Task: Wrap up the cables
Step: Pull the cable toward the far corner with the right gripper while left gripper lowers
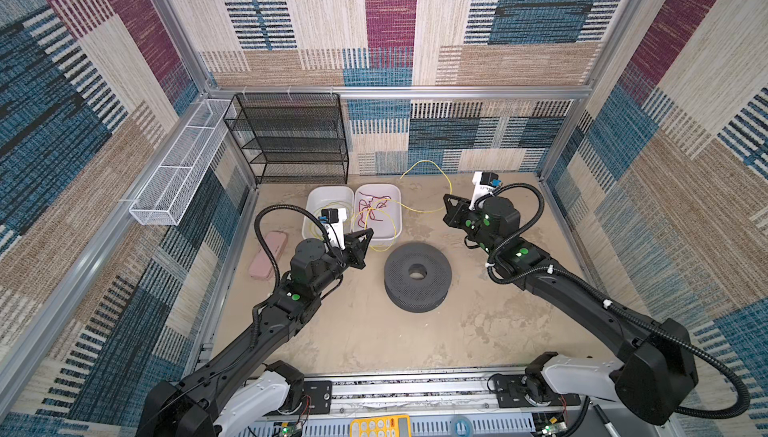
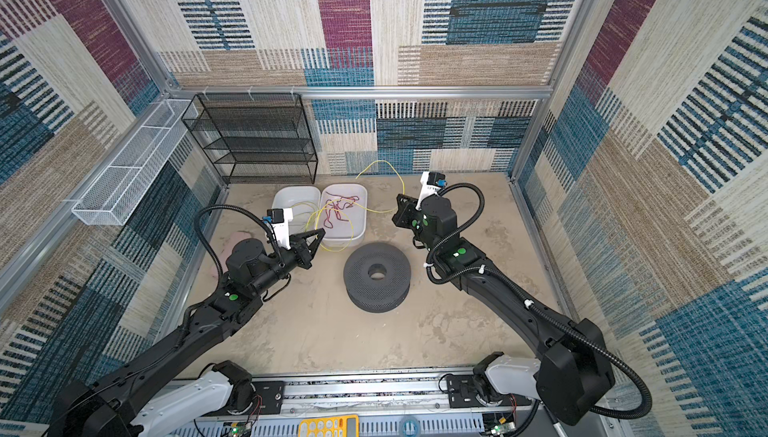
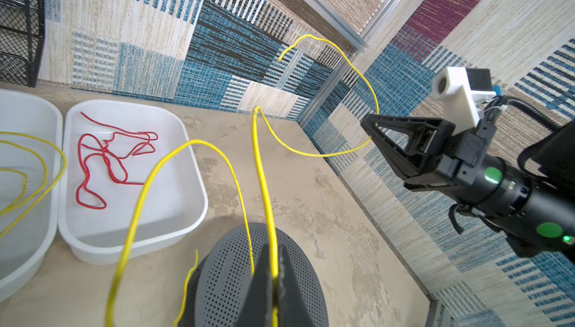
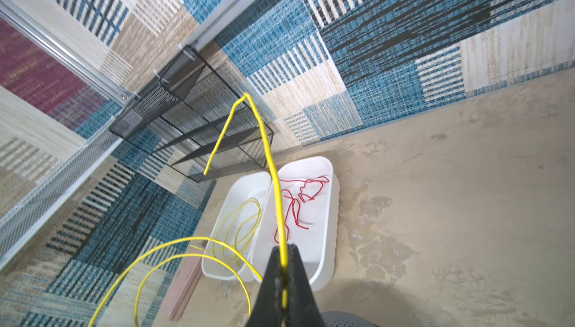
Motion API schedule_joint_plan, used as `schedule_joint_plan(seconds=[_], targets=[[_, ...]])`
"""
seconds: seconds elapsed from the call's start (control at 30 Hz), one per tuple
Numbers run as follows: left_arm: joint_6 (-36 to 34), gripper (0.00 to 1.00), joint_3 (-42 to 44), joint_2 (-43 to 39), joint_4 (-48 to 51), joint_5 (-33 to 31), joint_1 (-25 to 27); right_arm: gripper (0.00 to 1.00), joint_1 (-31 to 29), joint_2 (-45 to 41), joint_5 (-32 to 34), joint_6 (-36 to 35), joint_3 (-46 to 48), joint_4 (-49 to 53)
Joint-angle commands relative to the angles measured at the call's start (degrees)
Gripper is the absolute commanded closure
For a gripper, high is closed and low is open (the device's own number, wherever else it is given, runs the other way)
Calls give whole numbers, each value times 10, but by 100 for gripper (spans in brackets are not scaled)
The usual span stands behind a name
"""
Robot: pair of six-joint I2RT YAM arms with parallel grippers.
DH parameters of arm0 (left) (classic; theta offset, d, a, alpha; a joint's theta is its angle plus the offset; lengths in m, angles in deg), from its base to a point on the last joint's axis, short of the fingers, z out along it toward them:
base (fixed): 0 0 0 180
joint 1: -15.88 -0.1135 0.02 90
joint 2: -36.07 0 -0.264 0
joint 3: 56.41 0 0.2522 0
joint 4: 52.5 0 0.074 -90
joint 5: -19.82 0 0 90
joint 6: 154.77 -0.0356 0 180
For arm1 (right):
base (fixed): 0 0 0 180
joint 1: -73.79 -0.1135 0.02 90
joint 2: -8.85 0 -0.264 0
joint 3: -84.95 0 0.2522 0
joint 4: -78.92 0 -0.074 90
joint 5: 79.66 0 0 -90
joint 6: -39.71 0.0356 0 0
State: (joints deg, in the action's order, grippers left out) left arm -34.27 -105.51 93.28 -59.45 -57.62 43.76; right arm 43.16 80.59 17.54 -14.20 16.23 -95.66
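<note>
The left gripper and right gripper each pinch the cable tight, strung between them above the far tubs. Its loops hang loose and the spool is bare, so wrapping seems barely begun.

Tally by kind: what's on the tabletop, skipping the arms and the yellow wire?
White tubs: 2
Red cord: 1
Grey perforated spool: 1
Pink case: 1
Black mesh shelf: 1
Total: 6
</note>
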Motion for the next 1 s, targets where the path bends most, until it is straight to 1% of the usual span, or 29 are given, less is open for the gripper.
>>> schedule_joint_plan(seconds=[0.0, 0.1, 0.23, 0.43, 0.53, 0.63, 0.8, 0.97], targets=[[21, 100, 6, -3, -21, 30, 1, 100, 9, -11, 26, 60, 17, -108], [23, 100, 11, -3, -21, 45, 3, 100, 22, -9, 7, 84, 18, -140], [25, 100, 18, -3, -21, 63, 6, 100, 44, 0, -35, 109, 8, -176], [32, 100, 15, 17, -29, 90, 15, 100, 64, 10, -72, 115, -9, -229], [28, 100, 9, 35, -37, 113, 26, 100, 74, 18, -83, 110, -30, -232], [20, 100, 5, 50, -46, 122, 39, 100, 85, 25, -92, 108, -49, -232], [13, 100, -3, 70, -56, 124, 57, 100, 105, 40, -114, 107, -99, -219], [5, 100, -18, 101, -62, 131, 78, 100, 112, 56, -128, 92, -157, -198]])
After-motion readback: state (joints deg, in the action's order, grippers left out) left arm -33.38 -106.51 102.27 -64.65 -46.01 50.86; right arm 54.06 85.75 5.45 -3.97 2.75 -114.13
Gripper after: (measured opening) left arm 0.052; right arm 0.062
